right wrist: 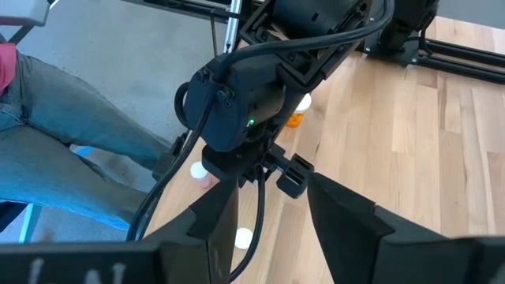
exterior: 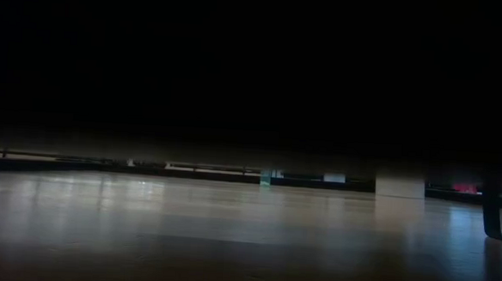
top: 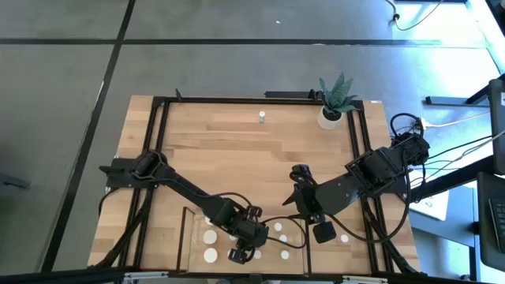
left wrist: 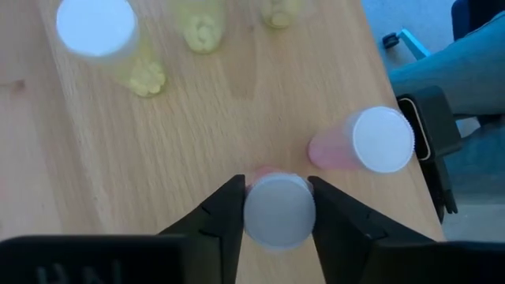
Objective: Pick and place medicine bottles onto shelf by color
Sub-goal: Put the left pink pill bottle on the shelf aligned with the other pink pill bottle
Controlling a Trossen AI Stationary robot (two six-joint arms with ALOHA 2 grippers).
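The left hand (left wrist: 278, 217) is down over the shelf (top: 197, 244), at the front edge of the counter (top: 237, 150), and its two dark fingers (left wrist: 217, 225) stand a little apart with a white-capped bottle (left wrist: 278, 211) between them; the cap fills the gap and both fingers sit right against its sides, so it looks pinched, with a pinkish body just showing under the cap. Just beside that bottle, toward the shelf's edge, a second bottle with a pink body (left wrist: 371, 142) stands upright, its white cap on top. Farther along the shelf board stand yellowish bottles (left wrist: 99, 31), one with a wide white cap and two more behind it only partly seen. From above, several other white caps (top: 210, 237) dot the shelf around the left hand. The right hand (right wrist: 272, 213) hangs just beyond the shelf's right end, its fingers spread with only air between them, pointing toward the left arm's wrist. One more white cap (top: 344, 238) sits on the counter near it. Past the shelf, well apart at the far side of the counter, a single small bottle (top: 261, 117) stands alone, and a potted spiky plant (top: 335, 99) sits in the far right corner. A person's jeans-clad leg (right wrist: 63, 134) shows beside the counter.
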